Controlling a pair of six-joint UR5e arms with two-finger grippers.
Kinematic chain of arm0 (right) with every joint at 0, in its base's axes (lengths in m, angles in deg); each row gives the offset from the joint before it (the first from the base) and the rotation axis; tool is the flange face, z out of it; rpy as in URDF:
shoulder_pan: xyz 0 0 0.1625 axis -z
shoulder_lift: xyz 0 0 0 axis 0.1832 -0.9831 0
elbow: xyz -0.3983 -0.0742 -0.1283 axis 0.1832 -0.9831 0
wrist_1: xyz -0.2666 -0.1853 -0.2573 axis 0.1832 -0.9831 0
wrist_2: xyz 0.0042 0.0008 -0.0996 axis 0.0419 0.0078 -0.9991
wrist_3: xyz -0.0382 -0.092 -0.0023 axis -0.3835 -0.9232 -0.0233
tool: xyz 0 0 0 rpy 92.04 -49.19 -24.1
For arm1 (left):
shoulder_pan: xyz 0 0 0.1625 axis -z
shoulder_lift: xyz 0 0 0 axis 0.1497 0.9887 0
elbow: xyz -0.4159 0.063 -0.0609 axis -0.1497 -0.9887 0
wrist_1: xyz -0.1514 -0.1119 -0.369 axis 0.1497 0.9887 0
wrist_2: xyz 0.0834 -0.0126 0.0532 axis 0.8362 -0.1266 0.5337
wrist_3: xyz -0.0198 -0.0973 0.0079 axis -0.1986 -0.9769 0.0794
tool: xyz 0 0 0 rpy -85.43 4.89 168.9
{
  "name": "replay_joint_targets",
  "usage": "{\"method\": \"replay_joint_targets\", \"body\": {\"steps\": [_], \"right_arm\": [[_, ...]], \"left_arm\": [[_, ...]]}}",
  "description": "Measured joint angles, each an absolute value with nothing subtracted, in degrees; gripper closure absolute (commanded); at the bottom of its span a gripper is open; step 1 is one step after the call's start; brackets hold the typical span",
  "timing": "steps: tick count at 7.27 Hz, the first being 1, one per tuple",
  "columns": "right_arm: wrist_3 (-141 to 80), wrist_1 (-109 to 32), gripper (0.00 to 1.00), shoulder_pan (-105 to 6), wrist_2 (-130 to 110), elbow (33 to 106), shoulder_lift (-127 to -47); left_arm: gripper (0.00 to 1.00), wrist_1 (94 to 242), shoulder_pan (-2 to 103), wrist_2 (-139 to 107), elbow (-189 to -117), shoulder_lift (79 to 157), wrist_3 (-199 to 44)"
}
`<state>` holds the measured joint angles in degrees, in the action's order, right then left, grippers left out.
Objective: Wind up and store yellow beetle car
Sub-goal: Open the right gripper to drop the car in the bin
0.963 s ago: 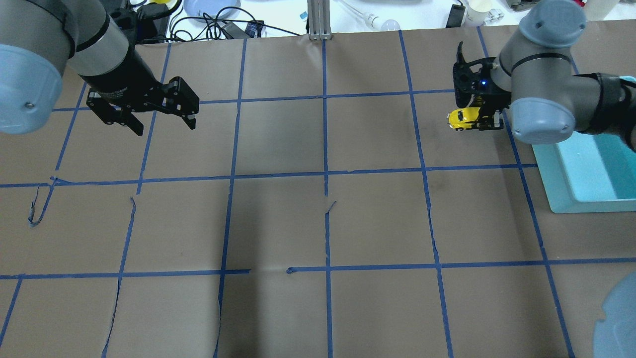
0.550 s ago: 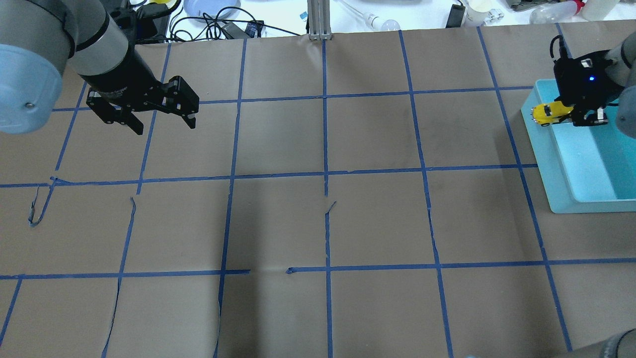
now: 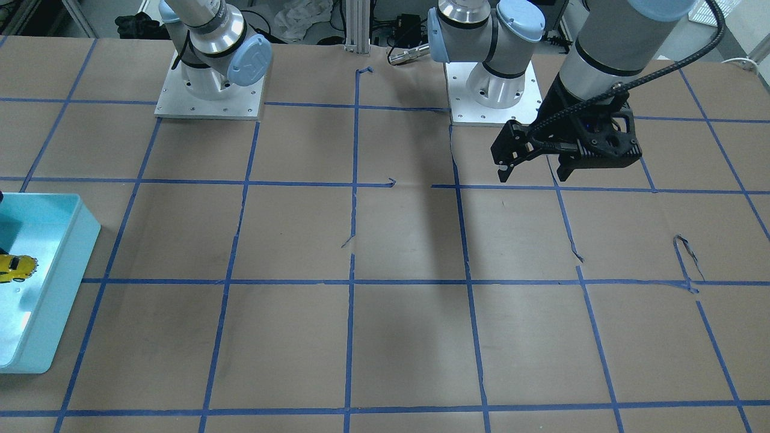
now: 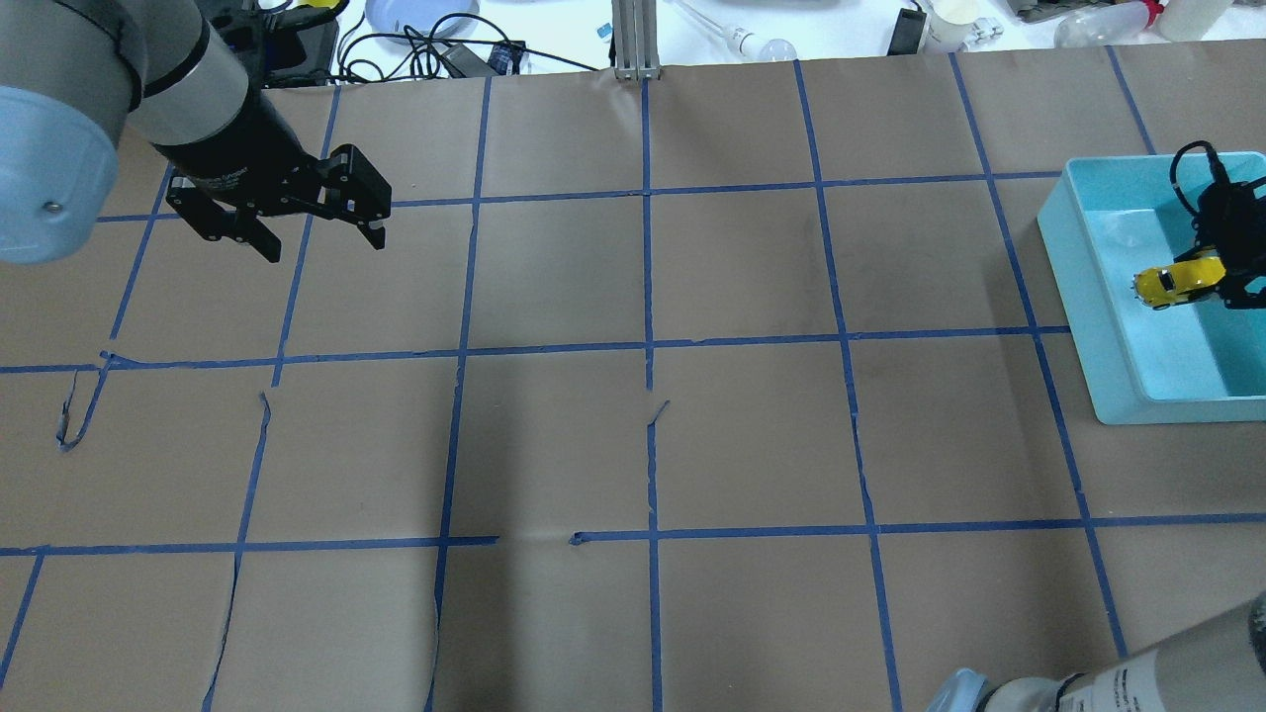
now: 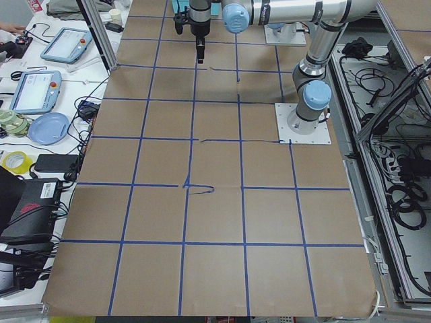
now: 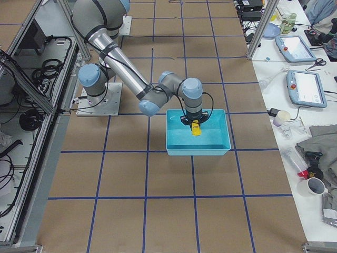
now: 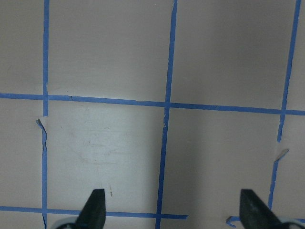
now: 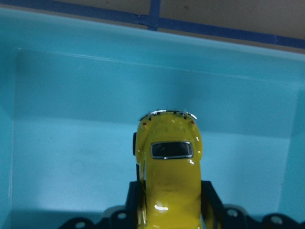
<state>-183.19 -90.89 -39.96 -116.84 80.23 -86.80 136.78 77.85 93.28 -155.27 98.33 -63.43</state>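
At the table's [image 4: 643, 445] far left, the left pincer [image 4: 324, 247] hangs open and empty. At right, the right pincer [image 8: 169, 205] clamps the yellow beetle car [image 8: 169, 157] inside the teal bin [image 4: 1088, 287], long axis left-right, tail pointing left. Released too high, it may bounce or scoot against the wall.

The yellow beetle car [image 8: 169, 181]: hard, glossy paint with sharp highlights and chrome-bright bumper trim. Bin [image 8: 71, 119]: smooth pale-teal plastic with a soft sheen; left gripper [image 4: 324, 247]: black and matt, probably plastic, though too small here to be sure. Table cover [image 4: 752, 445]: matt brown paper, torn in spots, gridded with blue tape [image 4: 648, 297].
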Motion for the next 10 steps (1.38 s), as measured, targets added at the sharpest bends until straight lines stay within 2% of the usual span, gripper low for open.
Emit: {"method": "replay_joint_targets", "body": {"steps": [1,2,3,5,8,10], "right_arm": [[-183.4,-91.1,0.65,-39.7,-118.2,80.2,-84.5],[-183.2,-91.2,0.10,-39.6,-120.3,80.2,-83.1],[-181.8,-90.9,0.00,-39.6,-121.4,80.3,-82.8],[-177.2,-88.5,0.00,-39.9,-121.5,80.1,-84.9],[-167.5,-82.1,0.00,-41.4,-121.2,79.4,-94.9],[-153.7,-69.5,0.00,-45.6,-121.8,74.0,-101.3]], "left_arm": [[0.00,136.8,77.9,93.3,-155.2,98.3,-63.4],[0.00,136.8,77.8,93.3,-155.2,98.3,-63.4],[0.00,136.8,77.8,93.3,-155.2,98.3,-63.4],[0.00,136.7,77.8,93.2,-155.1,98.3,-63.5],[0.00,136.7,78.1,92.9,-154.8,98.0,-63.6],[0.00,136.7,78.1,92.7,-154.7,97.7,-63.7]]}}
